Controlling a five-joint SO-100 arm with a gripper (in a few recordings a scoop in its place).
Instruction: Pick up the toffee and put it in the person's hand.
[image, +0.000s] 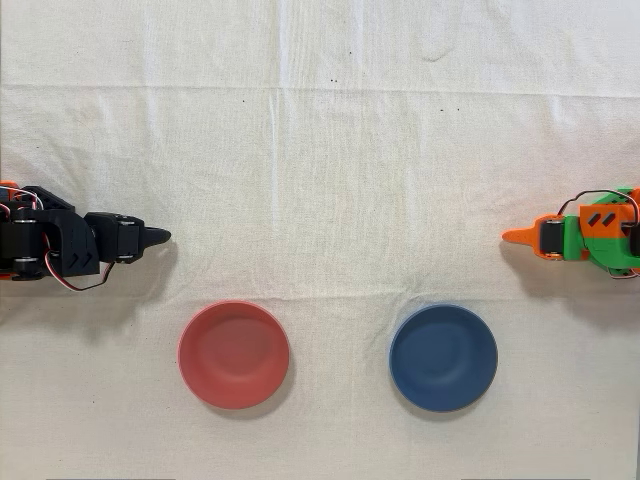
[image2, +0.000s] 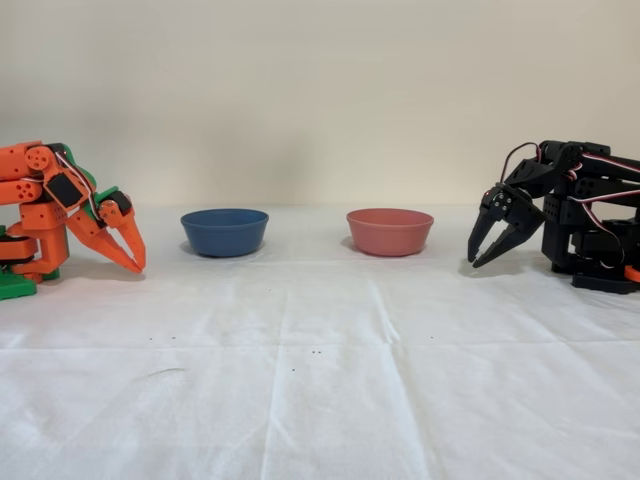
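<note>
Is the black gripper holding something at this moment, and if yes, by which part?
Nothing is held. The black gripper hangs with its fingers slightly apart and bare, beside the red bowl without touching it.

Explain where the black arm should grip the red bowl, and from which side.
Probably take the red bowl by its rim, at the edge nearest the black gripper, left in the overhead view, descending with one finger inside. It stands upright, open, and looks too wide to span.
</note>
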